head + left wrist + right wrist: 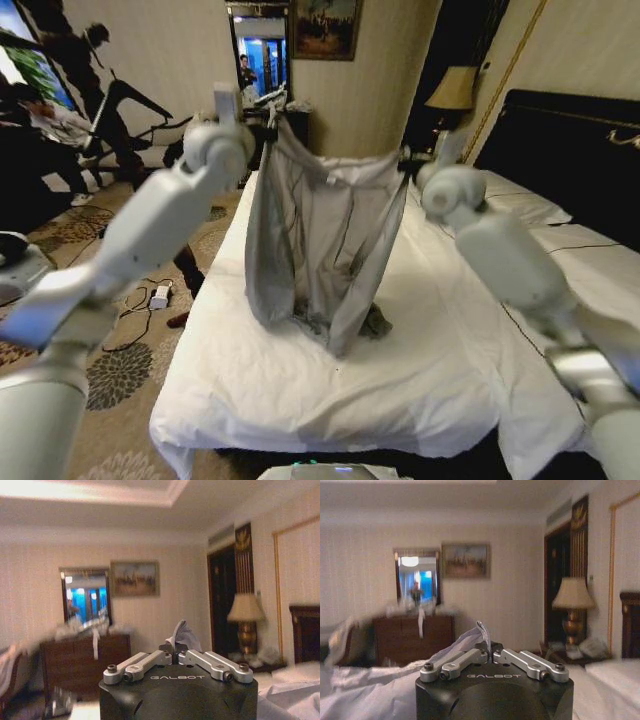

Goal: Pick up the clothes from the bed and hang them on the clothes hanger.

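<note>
While the clothes [320,240] hang in the air above the bed [330,385], they are stretched between the two arms like a sheet on a line: a light grey, thin garment held by its upper edge, its body falling straight down so that the lowest folds just reach or brush the white duvet (contact is hard to judge from the head view). The top edge runs across from one side to the other, sagging a little in the middle.

At the robot's left end of that edge, the left gripper [174,656] is clenched on a bunch of grey fabric, which pokes up between its closed fingers in the left wrist view. At the other end, the right gripper [489,655] is likewise pinched on cloth, a thin fold standing up from its fingertips with the rest of the garment trailing away beside it.

Both arms are raised to about the same height, so neither is nearer; each owns one corner. No hanger can be made out, so I judge the lift off the bed done and the hanging not yet begun. The spread, level top edge is what any threading onto a hanger would depend on.
</note>
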Robot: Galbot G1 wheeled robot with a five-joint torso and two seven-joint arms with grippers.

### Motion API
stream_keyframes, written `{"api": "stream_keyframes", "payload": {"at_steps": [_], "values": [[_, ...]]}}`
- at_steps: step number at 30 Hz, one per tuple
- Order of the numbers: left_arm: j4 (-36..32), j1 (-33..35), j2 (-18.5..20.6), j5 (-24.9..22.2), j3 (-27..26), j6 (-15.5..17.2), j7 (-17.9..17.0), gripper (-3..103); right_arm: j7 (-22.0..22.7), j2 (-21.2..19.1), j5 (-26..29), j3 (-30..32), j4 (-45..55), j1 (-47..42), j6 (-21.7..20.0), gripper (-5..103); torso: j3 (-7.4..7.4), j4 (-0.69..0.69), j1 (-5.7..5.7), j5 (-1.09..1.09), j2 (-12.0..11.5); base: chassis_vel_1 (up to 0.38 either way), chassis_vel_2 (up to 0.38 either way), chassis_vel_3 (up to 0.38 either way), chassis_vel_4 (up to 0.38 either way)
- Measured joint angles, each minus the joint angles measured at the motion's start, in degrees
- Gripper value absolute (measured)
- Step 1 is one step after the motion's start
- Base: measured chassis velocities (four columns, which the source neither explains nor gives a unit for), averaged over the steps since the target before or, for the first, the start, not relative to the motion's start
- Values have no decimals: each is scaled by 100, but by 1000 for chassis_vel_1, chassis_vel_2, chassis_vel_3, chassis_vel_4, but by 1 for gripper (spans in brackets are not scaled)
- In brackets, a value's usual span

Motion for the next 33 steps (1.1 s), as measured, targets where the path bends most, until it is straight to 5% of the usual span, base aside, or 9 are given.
{"api": "stream_keyframes", "payload": {"at_steps": [8,11,15,16,19,24,33], "values": [[-253,-815,266,-686,-9,136,-196,0,103,-307,669,158,307,557,-57,0,-1,-3,-1,5,0,0,0,0,0],[-954,-782,829,-1148,-104,271,-544,0,385,-782,1185,500,1148,279,-167,0,-1,-3,-1,5,0,0,0,0,0],[-2775,-41,2374,-1923,-616,388,-1032,0,601,-1904,1949,1599,2615,-948,-216,0,-3,2,-5,2,1,0,0,0,0],[-2775,-41,2374,-1923,-616,388,-1032,0,601,-1904,1949,1599,2615,-948,-216,0,-3,2,-5,2,1,0,0,0,0],[-3828,1033,3215,-2463,-1457,345,-1514,0,680,-2490,2383,2356,3557,-1783,-229,0,-4,-6,-5,2,2,0,0,0,0],[-4753,2484,3945,-2427,-2485,323,-1604,0,1074,-2645,2946,2497,4359,-2028,-213,0,-2,3,-4,-2,2,0,0,0,0],[-5298,3007,4658,-2765,-3083,273,-1653,0,1189,-2494,3283,2350,4765,-2093,-142,0,-3,-2,-4,5,2,0,0,0,0]]}}
